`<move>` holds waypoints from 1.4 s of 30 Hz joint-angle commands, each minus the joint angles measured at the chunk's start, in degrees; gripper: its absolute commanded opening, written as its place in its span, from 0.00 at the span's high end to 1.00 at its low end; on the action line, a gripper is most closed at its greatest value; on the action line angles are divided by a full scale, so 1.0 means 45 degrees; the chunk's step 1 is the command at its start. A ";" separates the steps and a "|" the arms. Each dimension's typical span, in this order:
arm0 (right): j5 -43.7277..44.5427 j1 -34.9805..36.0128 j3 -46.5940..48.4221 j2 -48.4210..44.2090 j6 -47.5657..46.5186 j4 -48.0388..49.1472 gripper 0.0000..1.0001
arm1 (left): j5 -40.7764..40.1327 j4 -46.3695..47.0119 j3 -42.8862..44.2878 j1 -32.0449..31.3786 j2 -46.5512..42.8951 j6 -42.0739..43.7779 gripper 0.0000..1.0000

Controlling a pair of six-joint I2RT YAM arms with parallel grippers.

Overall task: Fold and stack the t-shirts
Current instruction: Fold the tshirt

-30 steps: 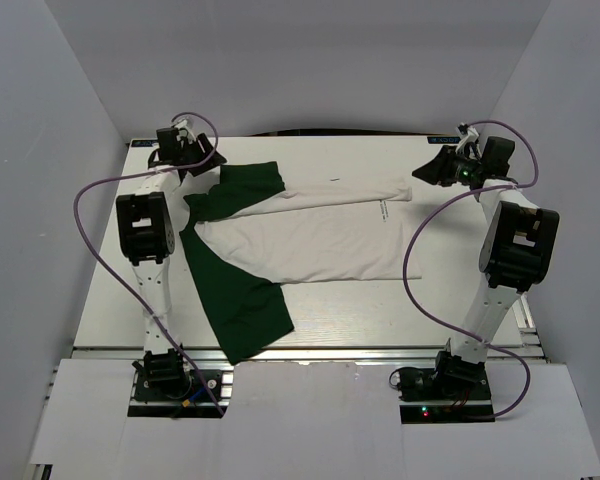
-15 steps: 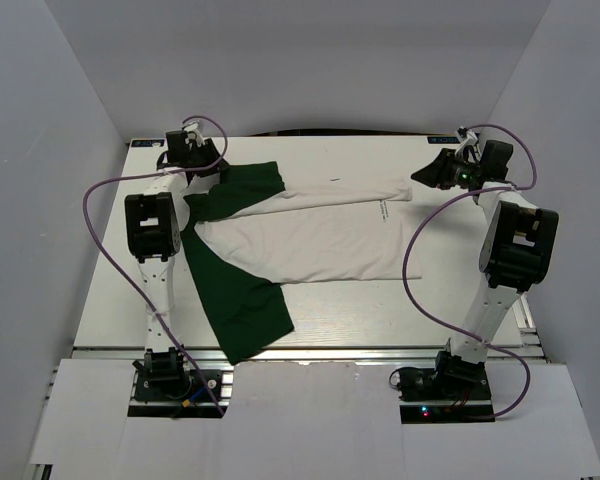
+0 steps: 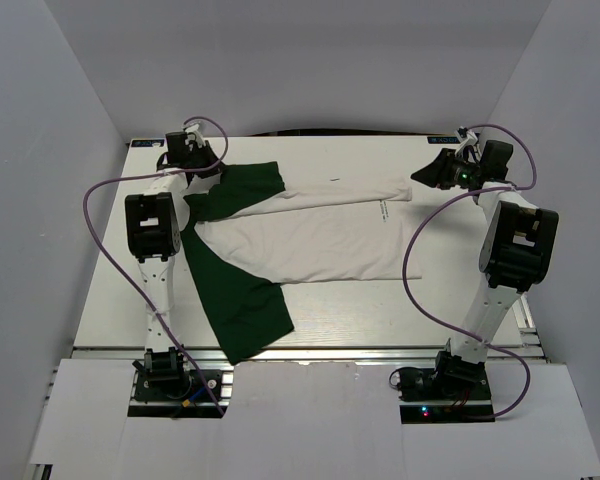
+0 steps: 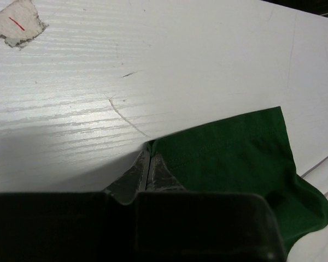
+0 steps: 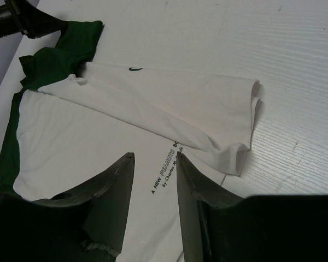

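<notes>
Setting: a white table (image 3: 380,310) is sitting inside pale grey walls, with two robot arms reaching from its near edge to its far corners.
T-shirt: a white t-shirt (image 3: 310,240) is lying flat across the middle of the table, neck end to the left and hem to the right. Its far side is lying doubled over the body in a long fold.
Sleeves: one green sleeve (image 4: 229,153) is pointing toward the far left corner; the other (image 3: 235,300) is spreading toward the near edge.
Lettering: small dark print (image 5: 167,174) is showing near the hem end.
Left gripper: the left gripper (image 4: 148,155) is resting low on the table with its jaws closed, pinching the corner of the far sleeve.
Right gripper: the right gripper (image 5: 154,157) is hovering above the hem end, jaws standing apart and holding nothing.
</notes>
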 commanded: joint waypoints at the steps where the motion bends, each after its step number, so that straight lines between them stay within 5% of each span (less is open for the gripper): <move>1: -0.0216 0.0017 0.0020 -0.0076 0.0006 0.0260 0.57 | 0.0426 0.0501 0.0082 -0.0072 -0.0328 -0.0114 1.00; 9: -0.0314 0.0017 -0.0156 -0.0232 -0.0033 0.0201 0.57 | 0.0719 0.2278 -0.0972 -0.0052 -0.1928 -0.0796 1.00; 16: -0.0489 0.0017 -0.0234 -0.0408 -0.0092 0.0104 0.57 | 0.1265 0.4269 -0.3763 -0.0052 -0.4678 -0.1402 1.00; 42: -0.0861 -0.0003 -0.0742 -0.0994 -0.0033 0.0201 0.57 | 0.6090 0.4448 -0.9000 -0.0072 -0.9428 -0.1169 1.00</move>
